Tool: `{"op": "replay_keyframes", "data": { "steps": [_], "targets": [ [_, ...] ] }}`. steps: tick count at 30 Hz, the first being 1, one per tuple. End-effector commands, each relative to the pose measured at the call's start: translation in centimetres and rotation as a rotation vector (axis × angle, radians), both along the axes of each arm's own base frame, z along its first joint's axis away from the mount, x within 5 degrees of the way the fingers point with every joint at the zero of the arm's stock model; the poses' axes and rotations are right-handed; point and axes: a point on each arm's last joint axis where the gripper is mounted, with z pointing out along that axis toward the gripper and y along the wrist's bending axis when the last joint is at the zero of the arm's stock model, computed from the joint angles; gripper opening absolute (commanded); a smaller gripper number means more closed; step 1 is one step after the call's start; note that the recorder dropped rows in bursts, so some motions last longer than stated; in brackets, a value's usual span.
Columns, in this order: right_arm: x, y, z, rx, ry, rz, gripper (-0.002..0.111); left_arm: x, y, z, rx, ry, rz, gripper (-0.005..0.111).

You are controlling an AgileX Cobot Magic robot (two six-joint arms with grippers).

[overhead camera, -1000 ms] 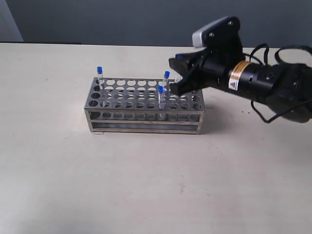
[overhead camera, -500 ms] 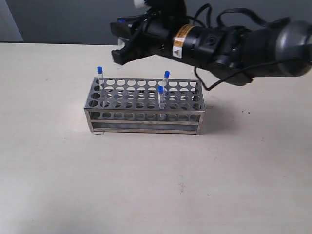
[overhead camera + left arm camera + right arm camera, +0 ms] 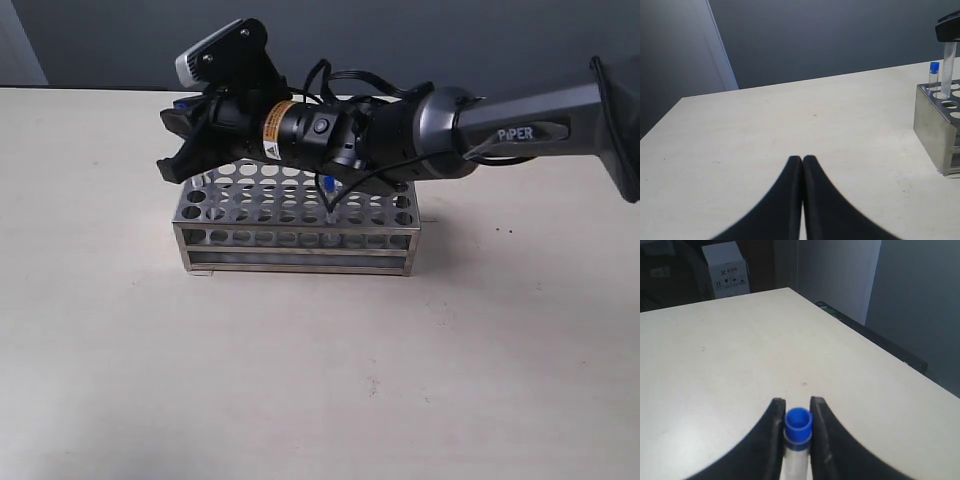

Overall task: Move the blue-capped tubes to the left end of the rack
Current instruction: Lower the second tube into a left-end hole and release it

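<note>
- We see the right arm (image 3: 480, 125) reaching level across the rack (image 3: 300, 238), with the right claw (image 3: 175, 145) over the rack's left end.
- The right claw is clamped on a tube (image 3: 798, 427) just under its blue cap.
- The tube is slim and clear, and the rack is shiny perforated steel.
- The tube stands nearly upright, cap up, with its foot just above a left-end hole beside a second tube (image 3: 934, 75).
- The left claw (image 3: 802, 159) is pressed together above the pale table (image 3: 790, 115).

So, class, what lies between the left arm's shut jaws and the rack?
Only bare tabletop. The left wrist view shows nothing standing on that stretch before the rack.
</note>
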Motion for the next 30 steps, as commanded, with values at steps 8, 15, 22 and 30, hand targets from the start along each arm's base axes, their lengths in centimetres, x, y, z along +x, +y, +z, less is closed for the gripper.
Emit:
{"op": "replay_keyframes", "data": {
  "steps": [8,15,22,30],
  "targets": [
    [0.5,0.2,-2.8,-0.032,0.017,0.004,-0.001,0.0,-0.1,0.2,-0.006,-0.011,-0.009,0.000],
    [0.8,0.4,-2.3,-0.042,-0.013,-0.001,-0.001,0.0,-0.1,0.2,-0.006,-0.011,-0.009,0.000],
    [1.2,0.6,-1.6,-0.027,-0.018,-0.021,-0.001,0.0,-0.1,0.2,-0.006,-0.011,-0.009,0.000],
    [1.3,0.5,-2.0,-0.042,0.017,-0.042,-0.001,0.0,-0.1,0.2,-0.006,-0.011,-0.009,0.000]
  ]
}}
